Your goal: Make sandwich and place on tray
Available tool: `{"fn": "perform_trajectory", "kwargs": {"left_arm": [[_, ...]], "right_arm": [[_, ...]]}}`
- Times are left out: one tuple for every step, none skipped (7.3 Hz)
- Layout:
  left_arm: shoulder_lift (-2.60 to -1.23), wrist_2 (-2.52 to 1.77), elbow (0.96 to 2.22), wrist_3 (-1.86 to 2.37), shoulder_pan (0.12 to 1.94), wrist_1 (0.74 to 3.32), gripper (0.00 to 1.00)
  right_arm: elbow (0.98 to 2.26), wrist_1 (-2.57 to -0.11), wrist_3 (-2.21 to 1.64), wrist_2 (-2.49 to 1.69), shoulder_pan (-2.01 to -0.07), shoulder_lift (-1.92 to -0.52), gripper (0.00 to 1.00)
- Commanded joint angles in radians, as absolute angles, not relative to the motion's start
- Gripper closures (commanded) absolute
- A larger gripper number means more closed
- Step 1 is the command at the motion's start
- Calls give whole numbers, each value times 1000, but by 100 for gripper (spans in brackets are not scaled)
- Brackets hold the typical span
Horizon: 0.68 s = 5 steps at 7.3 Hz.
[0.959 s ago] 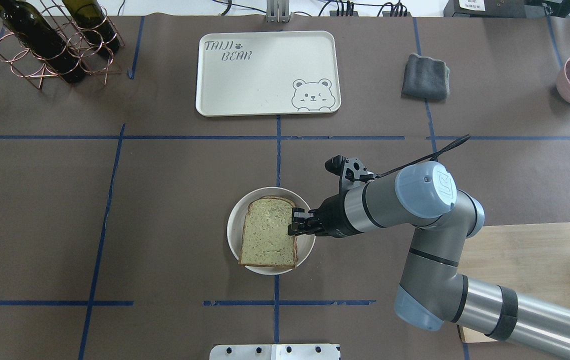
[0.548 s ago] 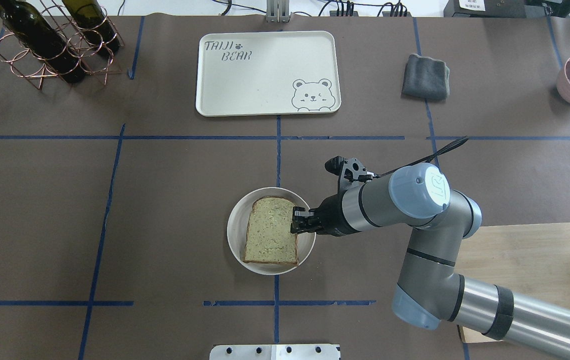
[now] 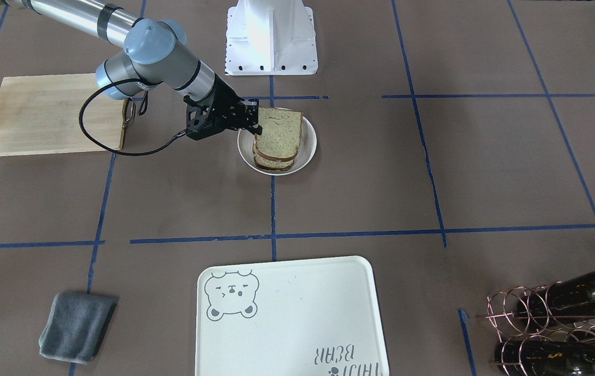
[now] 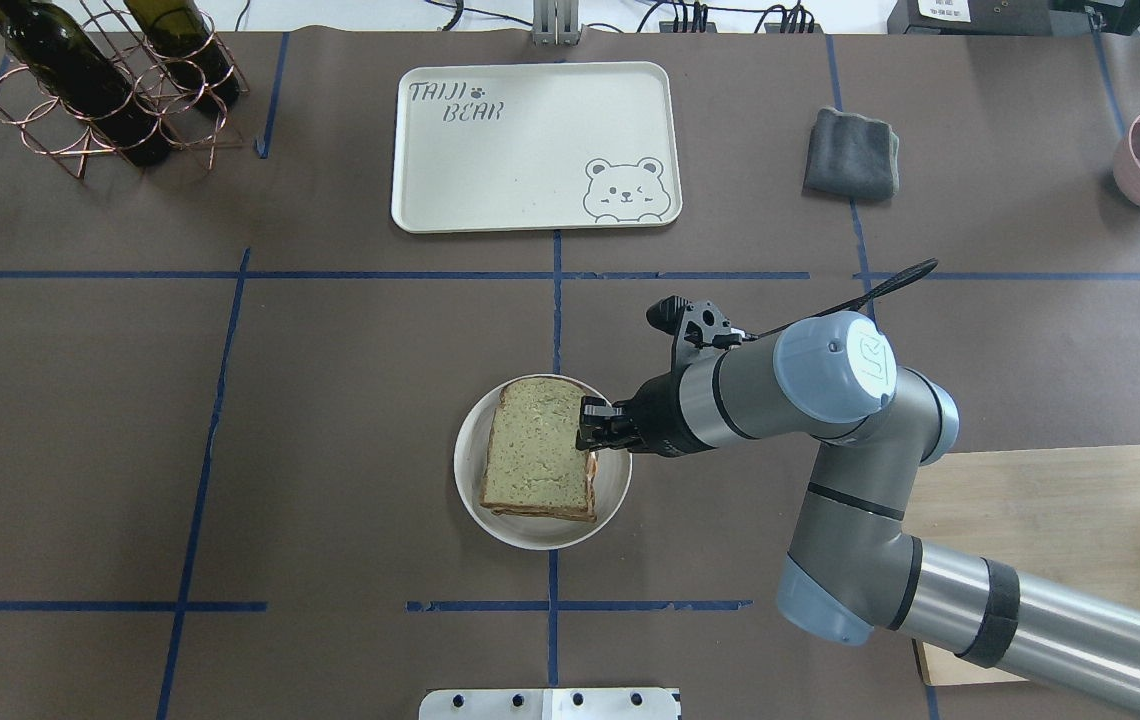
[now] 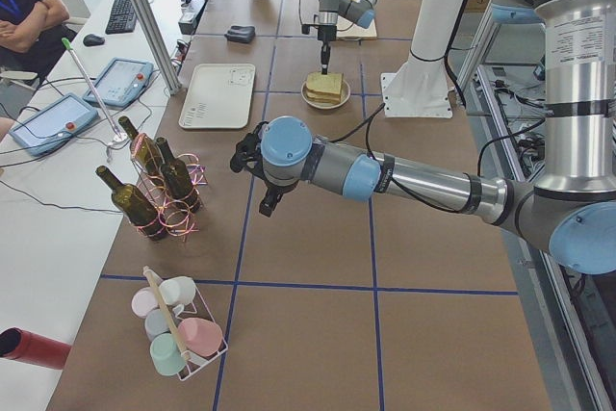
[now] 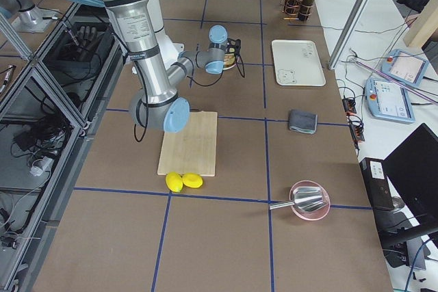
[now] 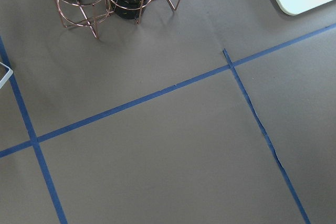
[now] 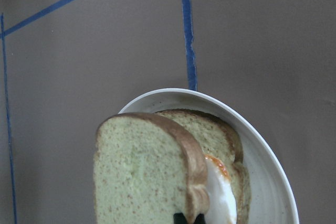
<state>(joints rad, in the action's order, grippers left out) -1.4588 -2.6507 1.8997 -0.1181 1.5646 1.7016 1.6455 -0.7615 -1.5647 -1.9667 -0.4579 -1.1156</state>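
I see my right gripper [image 4: 588,430] pinching the top slice [image 4: 538,455], tilted over the egg [image 8: 220,192] on the dish [image 4: 468,470]; left gripper's [image 5: 267,205] open and empty.

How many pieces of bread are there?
2. The top slice is held by the right gripper, tilted over the bottom slice, which lies on the white dish. None else shows.

On dish [image 3: 309,151]: sandwich [image 3: 276,134] — right gripper [image 3: 256,123] pinching top slice.
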Motion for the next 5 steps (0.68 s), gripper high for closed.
{"fn": "perform_trajectory", "kwargs": {"left_arm": [[-1459, -2651, 1899, -115, 1565, 1701, 0], [-1459, -2651, 1899, -114, 1563, 1703, 0], [-1460, -2651, 1898, -107, 1560, 1701, 0], [-1474, -2648, 1896, -10, 1519, 1703, 0], [-1505, -2643, 1891, 120, 1481, 1748, 0]], "right_arm": [[1629, -762, -1562, -1967, -459, -1115, 100], [1629, -762, -1562, -1967, -459, -1114, 93], [1628, -764, -1571, -1967, -459, -1114, 1], [1628, -765, -1572, -1968, -457, -1114, 0], [1638, -767, -1572, -1976, -462, -1114, 0]]}}
